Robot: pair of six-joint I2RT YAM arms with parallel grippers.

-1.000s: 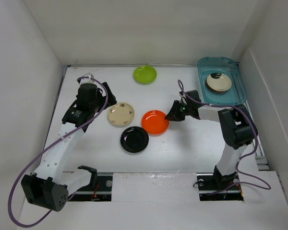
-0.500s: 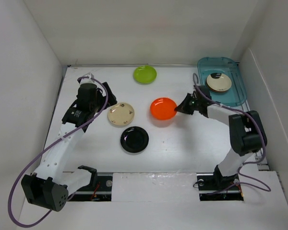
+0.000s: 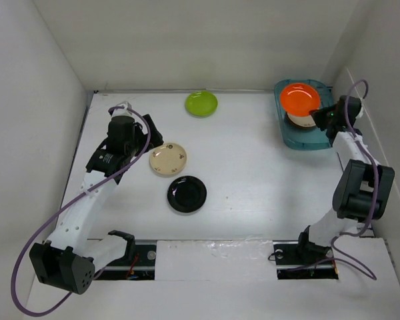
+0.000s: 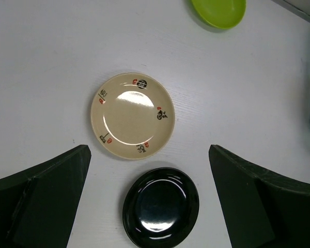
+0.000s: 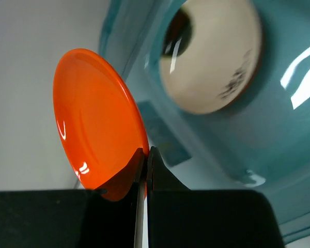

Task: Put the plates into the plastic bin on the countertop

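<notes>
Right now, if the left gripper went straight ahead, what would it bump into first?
Probably the cream plate, centred ahead of the open left gripper; the black plate lies close too, depth unclear.

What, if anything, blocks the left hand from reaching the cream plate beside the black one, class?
Likely yes: the left hand hangs open by the cream plate, nothing lies between, and the black plate sits apart.
</notes>
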